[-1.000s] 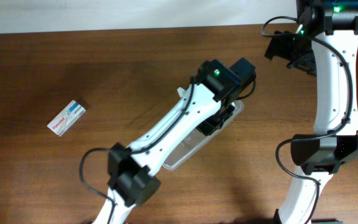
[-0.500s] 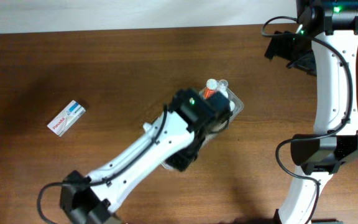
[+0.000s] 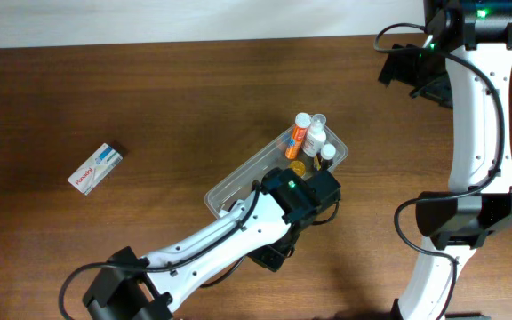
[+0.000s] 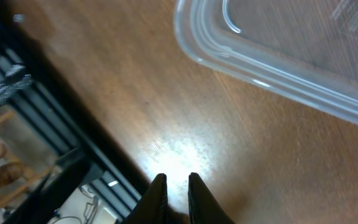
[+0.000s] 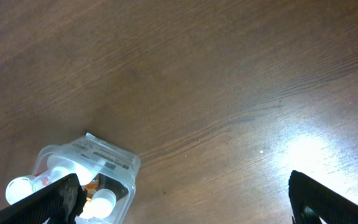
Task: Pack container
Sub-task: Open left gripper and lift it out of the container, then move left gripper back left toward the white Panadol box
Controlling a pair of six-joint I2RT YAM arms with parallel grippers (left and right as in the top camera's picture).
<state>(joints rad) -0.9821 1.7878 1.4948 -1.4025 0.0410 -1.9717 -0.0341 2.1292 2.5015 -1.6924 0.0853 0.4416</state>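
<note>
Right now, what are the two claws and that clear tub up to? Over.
Left gripper shut, empty, beside the container. Right gripper open, holding nothing. Bottles packed at one end. Small box lies apart, nothing blocking it.

The right pincer (image 5: 182, 186) stands wide apart, its dark fingers (image 5: 328, 202) at 8 and 4 o'clock. On the wood-grain desk (image 5: 197, 74), at 8 o'clock, the clear container (image 5: 104, 163) holds white-capped bottles (image 5: 18, 190). Glare brightens the desk at 4 o'clock.
</note>
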